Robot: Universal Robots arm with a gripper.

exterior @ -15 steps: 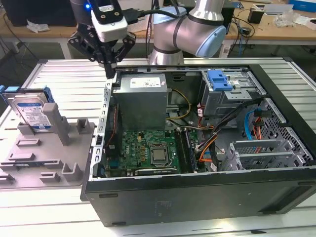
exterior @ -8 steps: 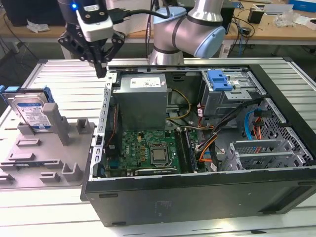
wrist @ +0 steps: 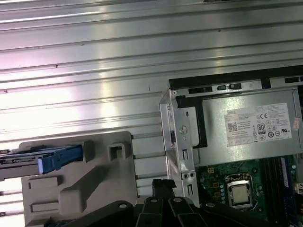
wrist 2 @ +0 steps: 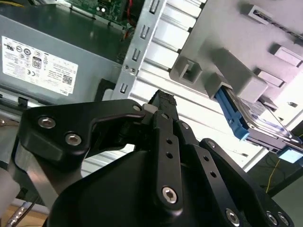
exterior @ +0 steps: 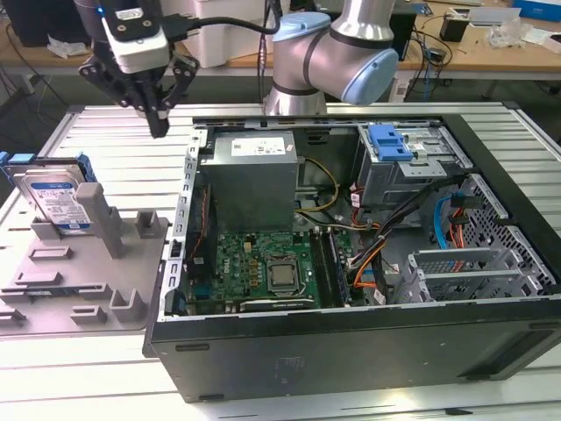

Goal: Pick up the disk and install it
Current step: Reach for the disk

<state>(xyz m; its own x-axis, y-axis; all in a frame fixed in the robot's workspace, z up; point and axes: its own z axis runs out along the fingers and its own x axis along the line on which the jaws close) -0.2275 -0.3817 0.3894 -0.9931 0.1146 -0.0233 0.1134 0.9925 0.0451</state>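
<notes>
The disk [exterior: 54,200] stands on edge in a grey holder [exterior: 83,267], below the fingers and well off to the exterior view's left of them. The fingers [exterior: 159,127] hang pressed together, holding nothing, over the slatted worktop [exterior: 88,132]. Just past them, to the right, sits the open computer case [exterior: 351,351].

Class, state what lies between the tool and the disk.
In the exterior view: bare ribbed table, then the grey holder's post right beside the disk. The tool hangs above.
</notes>
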